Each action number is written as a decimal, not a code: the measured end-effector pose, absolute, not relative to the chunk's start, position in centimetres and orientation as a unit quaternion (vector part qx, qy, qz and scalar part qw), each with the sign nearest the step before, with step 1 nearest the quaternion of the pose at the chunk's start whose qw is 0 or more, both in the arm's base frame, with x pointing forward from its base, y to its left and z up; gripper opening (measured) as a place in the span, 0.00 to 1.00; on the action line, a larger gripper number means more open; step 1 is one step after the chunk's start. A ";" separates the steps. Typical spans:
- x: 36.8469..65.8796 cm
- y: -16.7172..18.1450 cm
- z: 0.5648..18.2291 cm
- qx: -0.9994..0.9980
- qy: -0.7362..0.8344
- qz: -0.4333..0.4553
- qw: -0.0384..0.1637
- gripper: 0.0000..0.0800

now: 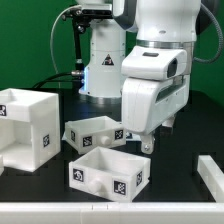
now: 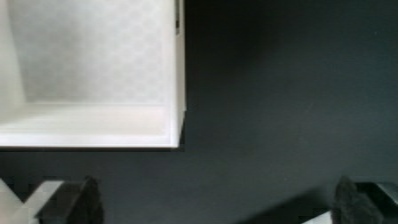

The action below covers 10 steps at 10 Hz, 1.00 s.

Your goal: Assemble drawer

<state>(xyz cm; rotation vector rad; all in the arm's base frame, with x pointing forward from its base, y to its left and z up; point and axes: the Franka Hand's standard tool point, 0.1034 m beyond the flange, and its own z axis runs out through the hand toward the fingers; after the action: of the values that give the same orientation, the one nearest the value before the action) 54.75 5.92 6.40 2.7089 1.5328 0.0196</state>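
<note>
Worktop (image 1: 185, 135): dark and bare around the parts. They probably lie spread out like this so each can be reached from above.
Arm (image 1: 150, 70): white, bent down over the exterior view's right of the two trays.
Shell (image 1: 25, 125): the big cube-like part of the drawer, at the exterior view's left. Its open side faces sideways, it stands apart from both trays, and nothing has been slid into it yet.
Front tray (image 1: 105, 170): shallow and open side up, with square tags on its outer walls. It is the tray nearest the camera.
Back tray (image 1: 93, 131): close behind the front tray and set askew to it. I cannot tell whether they touch.
Jaws: spread wide and holding nothing. They hang low beside the trays, likely so they can come down over a tray wall.
Exterior view only: the whole layout, and how far the shell is from the trays.
Wrist view only: both fingers (image 2: 63, 200) far apart with bare worktop between them. A white tray corner (image 2: 89, 70) lies ahead, and I cannot tell which tray it belongs to.
</note>
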 end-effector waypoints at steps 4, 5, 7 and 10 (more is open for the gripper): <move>54.6 5.9 6.3 0.869 0.494 0.005 0.015 0.81; 54.6 5.7 6.3 0.866 0.499 0.005 0.015 0.81; 54.2 3.2 6.1 0.860 0.509 -0.002 0.017 0.81; 52.4 0.1 3.4 0.858 0.513 -0.005 0.011 0.81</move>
<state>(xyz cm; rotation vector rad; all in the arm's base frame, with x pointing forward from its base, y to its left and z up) 52.41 0.11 3.37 2.6781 1.6010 -0.0144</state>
